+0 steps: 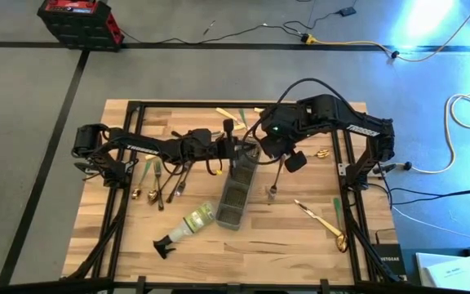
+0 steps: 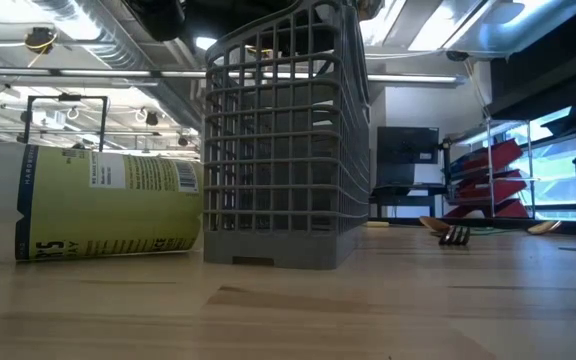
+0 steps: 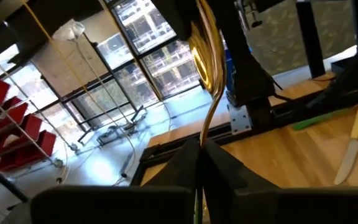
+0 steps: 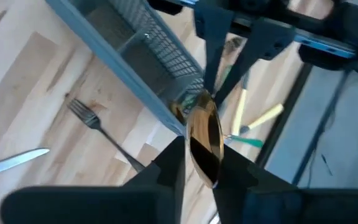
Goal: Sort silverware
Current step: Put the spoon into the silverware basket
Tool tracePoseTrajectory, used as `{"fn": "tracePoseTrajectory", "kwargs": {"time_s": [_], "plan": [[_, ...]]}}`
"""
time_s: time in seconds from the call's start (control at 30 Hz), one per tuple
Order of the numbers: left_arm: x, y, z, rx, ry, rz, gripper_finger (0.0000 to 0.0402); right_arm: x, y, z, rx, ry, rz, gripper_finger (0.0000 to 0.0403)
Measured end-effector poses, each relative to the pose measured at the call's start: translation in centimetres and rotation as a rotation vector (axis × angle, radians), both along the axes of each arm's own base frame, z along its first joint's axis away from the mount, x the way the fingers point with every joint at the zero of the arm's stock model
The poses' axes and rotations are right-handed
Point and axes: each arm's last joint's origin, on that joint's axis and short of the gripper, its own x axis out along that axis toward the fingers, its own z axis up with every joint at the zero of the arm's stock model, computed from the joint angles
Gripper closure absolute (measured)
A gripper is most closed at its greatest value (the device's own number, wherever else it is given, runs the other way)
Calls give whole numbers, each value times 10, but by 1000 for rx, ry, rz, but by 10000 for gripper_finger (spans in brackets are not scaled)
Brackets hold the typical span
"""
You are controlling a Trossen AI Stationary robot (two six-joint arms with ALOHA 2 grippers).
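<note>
Gold spoon (image 3: 207,59) mid-handoff above the grey caddy (image 1: 237,186): high view shows both arms meeting there, loose silverware either side of the caddy. Left gripper (image 3: 199,163) clenched on the spoon's handle; right gripper (image 4: 201,163) loosely around its bowl. Most sorting's left, I'd say.

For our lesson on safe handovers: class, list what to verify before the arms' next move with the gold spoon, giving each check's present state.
1. Left gripper jaws shut on the gold spoon handle: ok.
2. Right gripper free of the spoon's bowl: not yet.
3. Mesh caddy upright below both arms: ok.
4. Spray bottle standing: not ok, it lies beside the caddy.
</note>
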Motion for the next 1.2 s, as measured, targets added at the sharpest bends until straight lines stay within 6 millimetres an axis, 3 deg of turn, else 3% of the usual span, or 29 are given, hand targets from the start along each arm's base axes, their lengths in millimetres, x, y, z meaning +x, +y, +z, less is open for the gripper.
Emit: {"fn": "tracePoseTrajectory", "kwargs": {"time_s": [0.4,0.67,0.8,0.93,1.07,1.2], "plan": [[-1,2,3,-24,-38,50,401,-16,14,41,-99,-179,-6,242],[-1,1,8,-50,-99,60,401,-49,30,51,-37,-230,-41,239],[0,-3,9,-57,-141,46,401,-70,39,41,-29,-218,-78,270],[4,-9,-2,-71,-234,23,401,-96,48,21,25,-266,-91,325],[8,-10,-18,-96,-310,15,401,-109,56,-16,77,-348,-45,389],[13,-3,-27,-121,-368,22,401,-117,61,-59,151,-387,-68,386]]}}
